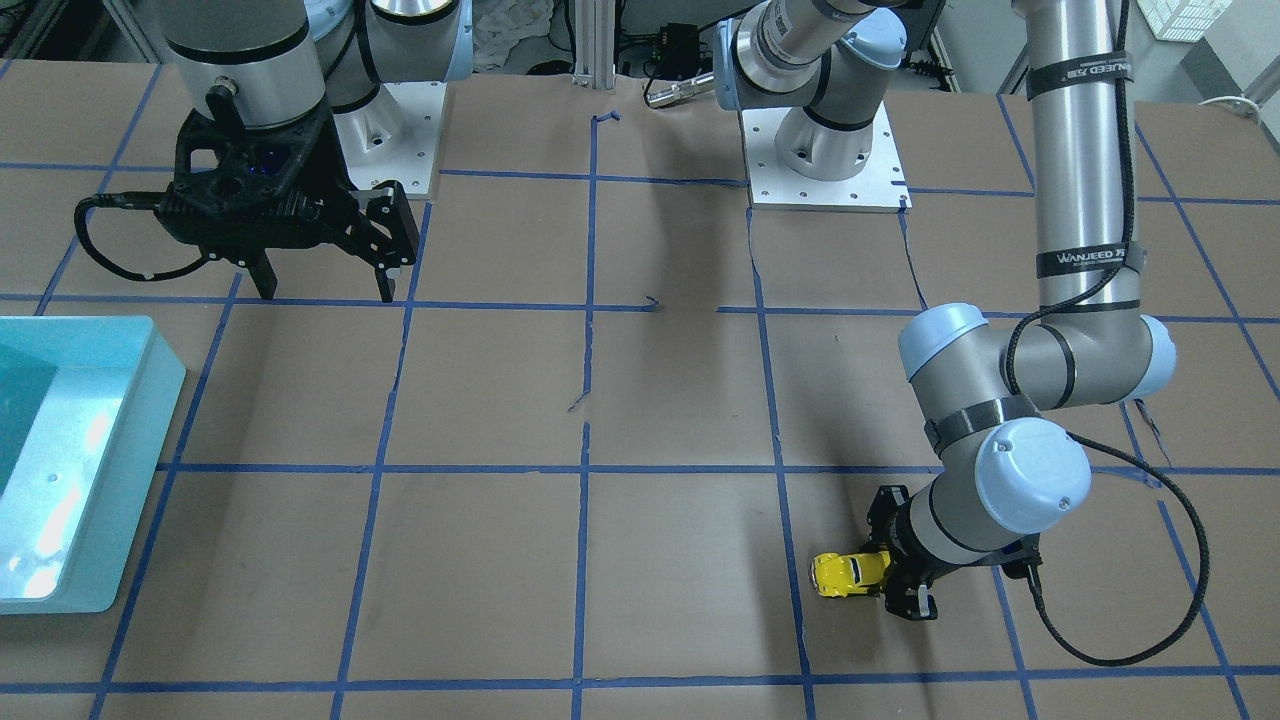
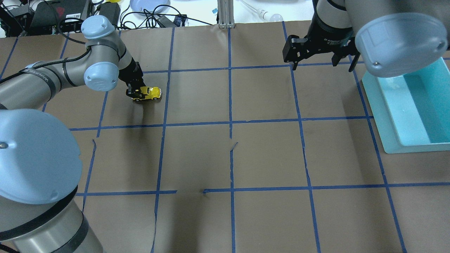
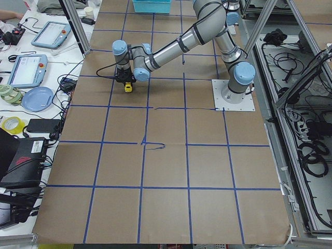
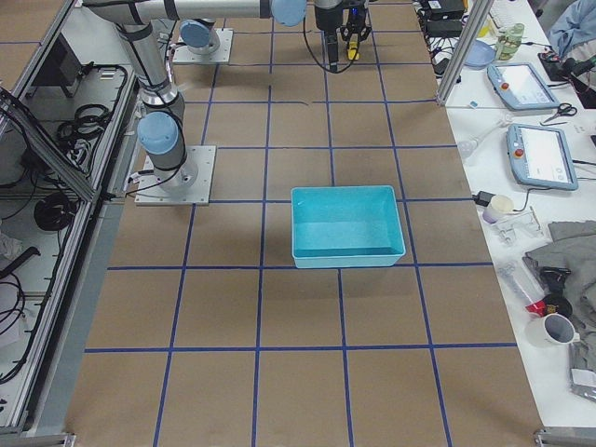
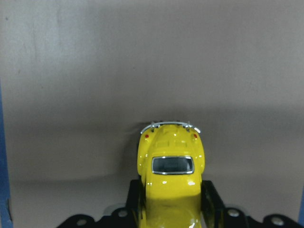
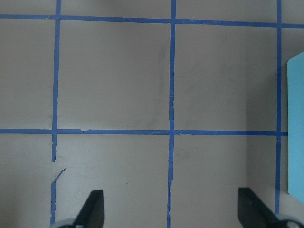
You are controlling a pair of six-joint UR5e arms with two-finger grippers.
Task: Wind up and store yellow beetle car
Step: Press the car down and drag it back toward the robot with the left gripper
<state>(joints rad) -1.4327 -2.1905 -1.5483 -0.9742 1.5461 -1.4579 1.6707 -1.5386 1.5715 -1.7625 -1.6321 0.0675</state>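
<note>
yellow beetle car (image 5: 172,185): near end cut off by the bottom edge of my left wrist view; wheels hidden under the body; only a yellow speck in both side views.
left pincer (image 1: 893,578): mine, mostly hidden behind my wrist, lower right, front-facing view.
right pincer (image 6: 173,211): only my two tips show, bottom edge.
teal bin (image 1: 130,450): cut by the left edge.

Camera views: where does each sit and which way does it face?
Front: across the table, facing the robot; both arms, left gripper on yellow beetle car.
Overhead: behind the shoulders, looking forward; both arms, teal bin.
Exterior left: table's left end; left arm near.
Exterior right: table's right end, bin central; right arm's base.
Left wrist: low over the car; jaws flank it.
Right wrist: straight down at table; right gripper's open jaws.
Shared: front and overhead show car and bin.
</note>
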